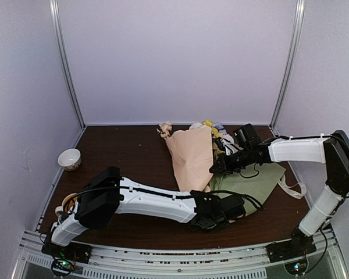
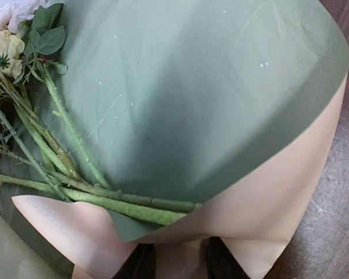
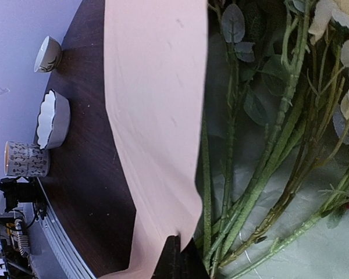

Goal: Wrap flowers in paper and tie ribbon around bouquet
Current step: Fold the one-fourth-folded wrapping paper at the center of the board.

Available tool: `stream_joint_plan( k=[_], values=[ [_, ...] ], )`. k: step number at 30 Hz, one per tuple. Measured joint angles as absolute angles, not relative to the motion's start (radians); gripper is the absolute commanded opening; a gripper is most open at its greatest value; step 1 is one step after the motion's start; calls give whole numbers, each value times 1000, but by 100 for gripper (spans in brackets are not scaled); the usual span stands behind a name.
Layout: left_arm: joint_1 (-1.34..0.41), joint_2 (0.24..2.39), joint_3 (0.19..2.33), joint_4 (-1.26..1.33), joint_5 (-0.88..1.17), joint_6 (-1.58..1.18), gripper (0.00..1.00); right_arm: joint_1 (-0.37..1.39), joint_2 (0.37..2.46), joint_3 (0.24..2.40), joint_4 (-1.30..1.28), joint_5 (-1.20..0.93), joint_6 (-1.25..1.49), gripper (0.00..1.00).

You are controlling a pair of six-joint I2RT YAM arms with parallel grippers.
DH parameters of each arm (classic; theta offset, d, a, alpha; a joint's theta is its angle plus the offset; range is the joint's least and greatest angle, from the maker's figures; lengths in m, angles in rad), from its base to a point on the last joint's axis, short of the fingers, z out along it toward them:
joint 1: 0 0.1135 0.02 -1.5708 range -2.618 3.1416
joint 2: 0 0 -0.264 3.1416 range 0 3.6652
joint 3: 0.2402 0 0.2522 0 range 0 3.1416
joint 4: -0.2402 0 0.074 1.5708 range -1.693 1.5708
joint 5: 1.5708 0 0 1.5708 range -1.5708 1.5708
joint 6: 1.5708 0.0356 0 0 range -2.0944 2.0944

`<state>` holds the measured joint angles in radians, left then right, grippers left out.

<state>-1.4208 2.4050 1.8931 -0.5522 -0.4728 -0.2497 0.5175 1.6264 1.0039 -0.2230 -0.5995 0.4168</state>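
Paper [image 1: 192, 157] lies on the dark table [image 1: 128, 151]. Its peach-tan flap is folded over the flowers [image 1: 208, 124], and the sage-green side is spread flat to the flap's right. Flower heads stick out past the paper's far end. Stems run under the flap toward the paper's near end, resting on the green surface.

Left gripper [image 2: 180, 264] sits at the paper's near end, its arm reaching across from the left. Jaws are part-open with a bunched fold of peach paper between the two dark fingers [image 2: 141, 264], and it is letting go of that fold. In the left wrist view the peach edge curls up off the green surface toward the gripper, with the cut stem ends just beyond it.

Right gripper [image 3: 175, 258] is at the right edge of the peach flap, about midway along the paper. Jaws are fully closed, tips pinching the flap's edge. Stems lie just beside the tips on the green side, not in the grip.

Ribbon [image 1: 292, 189] loops on the table at the paper's right edge, apart from both grippers. Left of the paper, well apart, are a small white bowl [image 1: 70, 158], a scalloped white dish [image 3: 51, 119] and a patterned cup [image 3: 26, 160].
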Motion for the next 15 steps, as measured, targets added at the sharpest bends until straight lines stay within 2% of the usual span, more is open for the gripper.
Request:
stream_joint_plan(
  k=[3,9,15],
  values=[
    [-1419,2401,1892,-552,-471,-245,46,506,1646,981,-215,-587,417,0],
    [-1422,2373,1892,-567,-438,-221,71,481,1689,973,-200,-584,417,0],
    [-1443,2233,1849,-556,-413,-172,76,480,1695,974,-189,-585,413,0]
  ],
)
